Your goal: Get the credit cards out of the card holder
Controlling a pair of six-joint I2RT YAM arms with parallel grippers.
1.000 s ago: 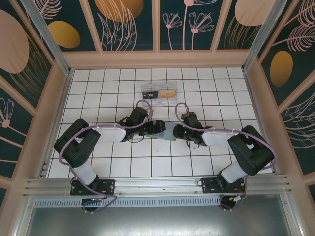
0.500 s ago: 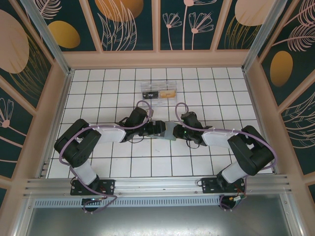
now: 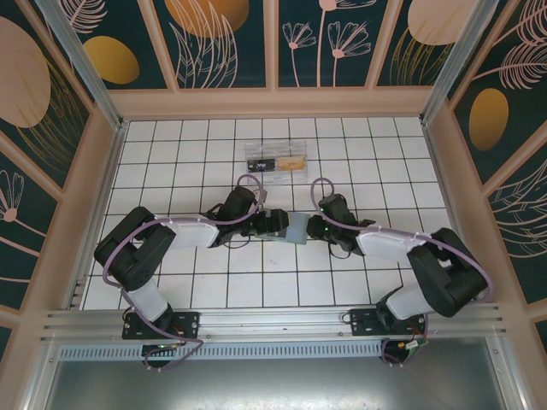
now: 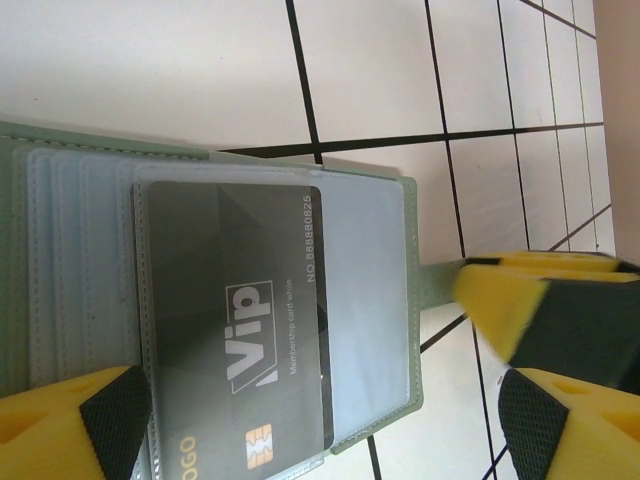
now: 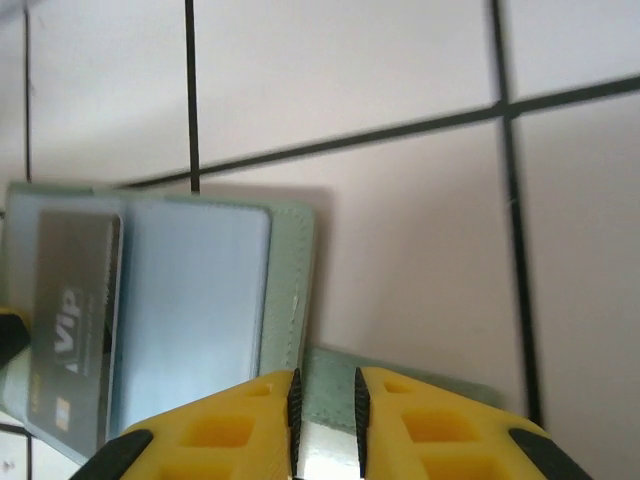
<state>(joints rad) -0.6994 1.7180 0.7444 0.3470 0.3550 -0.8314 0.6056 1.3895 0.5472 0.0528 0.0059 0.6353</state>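
White tiled table (image 3: 171,171) | one green card holder (image 3: 295,229) open at centre, between both arms | one dark VIP card (image 4: 240,340) in its sleeve | what look like two loose cards (image 3: 275,160) farther back | left gripper (image 3: 274,224) spread wide over holder | right gripper (image 5: 325,400) part open above holder's flap

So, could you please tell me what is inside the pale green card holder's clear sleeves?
The top clear plastic sleeve of the pale green card holder holds a dark grey VIP card. Further sleeves lie stacked beneath; their contents are covered.
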